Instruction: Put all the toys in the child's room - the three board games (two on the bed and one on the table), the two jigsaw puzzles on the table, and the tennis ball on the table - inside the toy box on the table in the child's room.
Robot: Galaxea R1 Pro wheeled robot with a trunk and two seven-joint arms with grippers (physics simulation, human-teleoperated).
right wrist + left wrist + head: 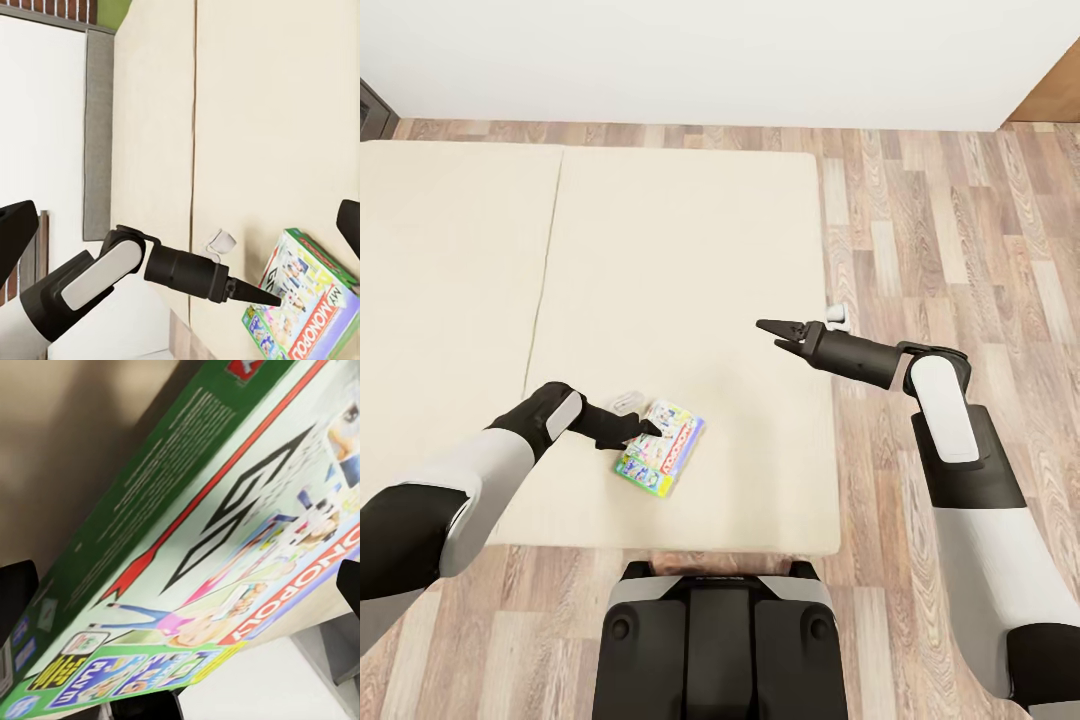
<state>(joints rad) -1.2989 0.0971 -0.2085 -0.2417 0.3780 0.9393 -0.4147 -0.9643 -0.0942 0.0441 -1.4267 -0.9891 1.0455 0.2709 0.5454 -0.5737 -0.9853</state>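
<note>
Early in the task, by the look of it. Standing at the near edge of the bed point(690, 250), beige mattress, wood plank floor point(950, 250) to the right.

Monopoly board game point(665, 447), green-edged white-and-red box, near the bed's near edge, left of centre. Appears tipped up on one side in the right wrist view point(304, 300); flat or raised, hard to say from the head view.

Left gripper point(643, 428) at the box's left edge, fingers set about the green side in the left wrist view point(225, 547). Closed grip or merely touching: cannot tell.

Right gripper point(778, 333) well apart, hovering over the mattress's right part, fingers spread, empty.

Still ahead: securing this box, carrying it to the table and toy box. Remaining toys and the toy box unaccounted for from here.
</note>
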